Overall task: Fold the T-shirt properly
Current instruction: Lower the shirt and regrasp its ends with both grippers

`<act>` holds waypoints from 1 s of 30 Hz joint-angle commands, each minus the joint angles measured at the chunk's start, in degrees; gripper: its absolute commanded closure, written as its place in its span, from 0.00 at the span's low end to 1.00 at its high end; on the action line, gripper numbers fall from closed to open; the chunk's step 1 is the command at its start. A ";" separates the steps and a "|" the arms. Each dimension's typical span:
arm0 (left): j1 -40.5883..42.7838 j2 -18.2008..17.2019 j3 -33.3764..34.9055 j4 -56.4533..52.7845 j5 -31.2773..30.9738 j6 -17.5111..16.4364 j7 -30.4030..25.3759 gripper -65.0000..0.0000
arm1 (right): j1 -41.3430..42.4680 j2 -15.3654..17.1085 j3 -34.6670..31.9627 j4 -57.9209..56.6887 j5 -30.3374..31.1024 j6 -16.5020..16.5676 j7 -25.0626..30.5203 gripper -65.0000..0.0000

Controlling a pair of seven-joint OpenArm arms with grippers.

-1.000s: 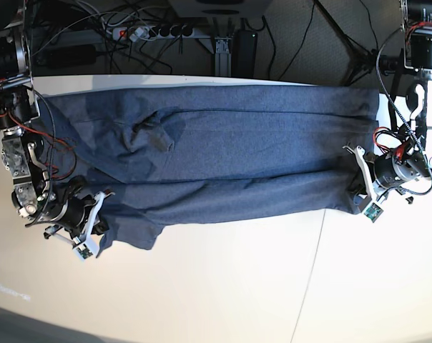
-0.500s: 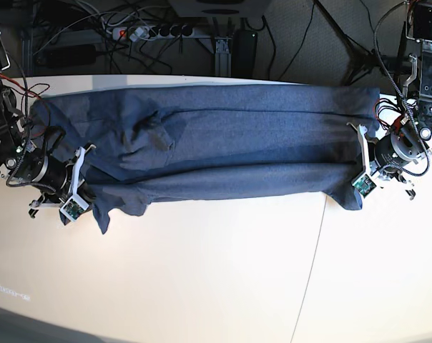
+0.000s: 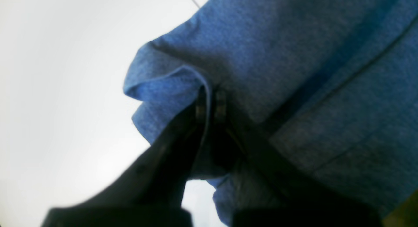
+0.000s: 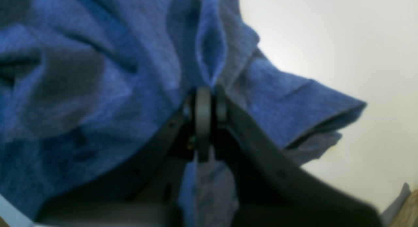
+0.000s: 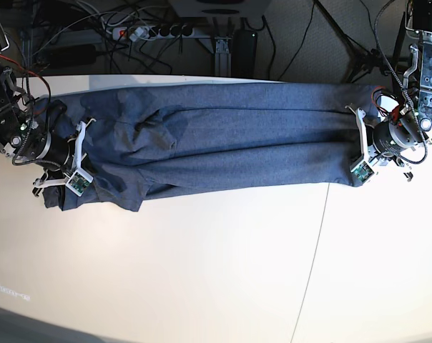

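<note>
The blue-grey T-shirt [image 5: 223,136] lies stretched in a long band across the far half of the white table [image 5: 216,264], its near edge folded over toward the back. No lettering shows on the shirt. My left gripper [image 5: 353,153] at the base view's right is shut on the shirt's near right corner; in the left wrist view the closed fingertips [image 3: 209,104] pinch a fold of cloth [image 3: 294,73]. My right gripper [image 5: 84,161] at the base view's left is shut on the shirt's left end; in the right wrist view its closed tips [image 4: 204,104] clamp bunched cloth [image 4: 98,73].
A power strip [image 5: 151,31], cables and a stand foot lie on the dark floor behind the table's far edge. A seam [image 5: 312,264] runs down the tabletop at right of centre. Arm bases stand at both far corners.
Both grippers have carried the shirt's near edge away from the front, toward the back. The loose hanging flap at the left end has been drawn up, so the band is narrower.
</note>
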 commanded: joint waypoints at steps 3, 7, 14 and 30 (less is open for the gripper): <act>-0.74 -0.96 -0.39 1.31 -2.19 -0.02 0.35 1.00 | -0.79 1.29 0.76 0.74 -0.15 5.38 0.52 1.00; -0.72 -0.96 -0.39 1.31 -4.26 -0.04 2.19 1.00 | -2.60 1.29 0.79 0.74 -0.66 5.38 0.50 1.00; -0.72 -0.94 -0.39 1.29 -7.58 -0.02 5.35 1.00 | -4.94 1.22 0.79 0.70 -1.60 5.38 0.50 1.00; -0.76 -0.98 -1.16 1.29 -13.14 5.18 12.31 0.38 | -4.87 1.11 0.79 0.63 -0.90 5.35 0.76 0.54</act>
